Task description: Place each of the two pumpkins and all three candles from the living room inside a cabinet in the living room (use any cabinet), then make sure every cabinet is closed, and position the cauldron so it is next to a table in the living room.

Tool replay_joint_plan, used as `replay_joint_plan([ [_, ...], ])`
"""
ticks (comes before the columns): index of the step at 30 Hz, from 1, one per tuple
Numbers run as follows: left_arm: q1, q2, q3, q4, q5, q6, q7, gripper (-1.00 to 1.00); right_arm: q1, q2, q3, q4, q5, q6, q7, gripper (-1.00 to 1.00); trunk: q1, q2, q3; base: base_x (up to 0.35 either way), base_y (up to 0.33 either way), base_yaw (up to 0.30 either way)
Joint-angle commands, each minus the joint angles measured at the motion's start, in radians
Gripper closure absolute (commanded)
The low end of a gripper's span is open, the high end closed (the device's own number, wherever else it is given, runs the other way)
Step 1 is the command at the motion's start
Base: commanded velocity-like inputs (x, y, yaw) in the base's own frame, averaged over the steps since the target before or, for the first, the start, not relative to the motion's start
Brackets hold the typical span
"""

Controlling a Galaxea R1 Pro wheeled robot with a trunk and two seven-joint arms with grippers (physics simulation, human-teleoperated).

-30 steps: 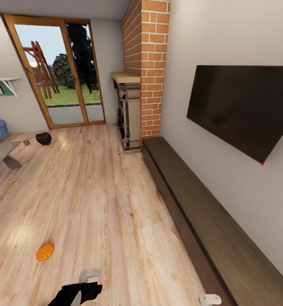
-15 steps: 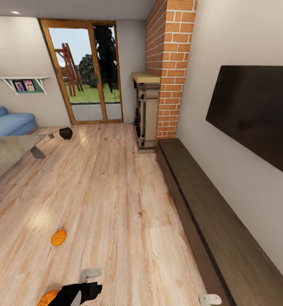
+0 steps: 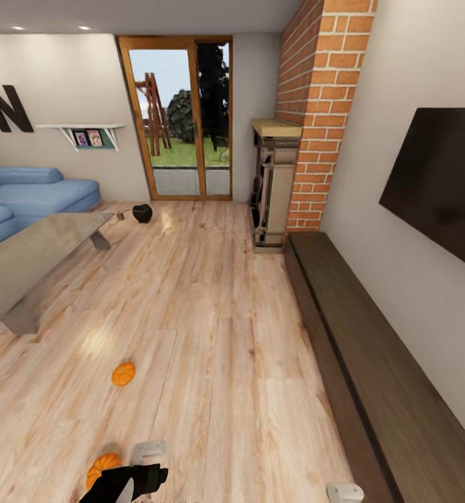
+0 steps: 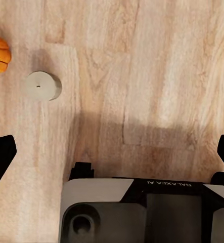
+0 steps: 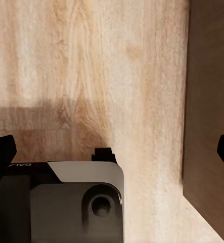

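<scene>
- Orange against the pale plank floor (image 3: 211, 328): one pumpkin (image 3: 123, 374) lies out in the open ahead of me, and a second pumpkin (image 3: 102, 467) sits just beside my left claw (image 3: 124, 482) at the lower edge of the head view.
- Through my left wrist camera I see a stubby grey-white candle (image 4: 42, 85) standing on the floor, near that pumpkin but not touching it.
- My left claw's fingers (image 4: 0, 158) stand wide apart with nothing between them.
- My right claw's fingers (image 5: 1, 152) are likewise spread and empty, above bare floor just beside the dark brown cabinet (image 3: 372, 363).
- That cabinet runs along the wall on my right, below a black television (image 3: 438, 188), with all its fronts flush.
- Far across the room the black cauldron (image 3: 142, 213) sits on the floor near the corner of the grey glass tabletop (image 3: 33, 255), by the glazed door (image 3: 180, 119).
- A blue sofa (image 3: 29, 199) stands behind the tabletop.
</scene>
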Motion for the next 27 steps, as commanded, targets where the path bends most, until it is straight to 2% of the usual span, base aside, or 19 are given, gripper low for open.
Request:
replay_joint_plan([
  [1,-0.001,0.0,0.001,-0.001,0.01,0.005,0.001,-1.0,0.0,0.0,0.002,-0.003,0.0,0.006,-0.004,-1.0,0.001,-0.002,-0.002,0.022,-0.046,0.289],
  [9,-0.001,-0.001,-0.001,-0.002,0.007,0.005,0.001,-1.0,0.0,0.0,0.002,-0.003,-0.001,0.007,-0.004,-1.0,0.001,-0.002,-0.002,0.215,-0.116,0.222],
  [17,-0.001,0.0,-0.001,-0.001,0.007,0.005,0.001,-1.0,0.0,-0.001,0.002,-0.003,-0.001,0.006,-0.004,-1.0,0.001,-0.002,-0.002,0.296,-0.116,0.02],
  [27,-0.001,0.001,0.001,-0.001,0.009,0.005,0.001,-1.0,0.0,-0.001,0.001,-0.003,-0.001,0.006,-0.003,-1.0,0.001,-0.002,-0.002,0.323,-0.009,-0.017],
])
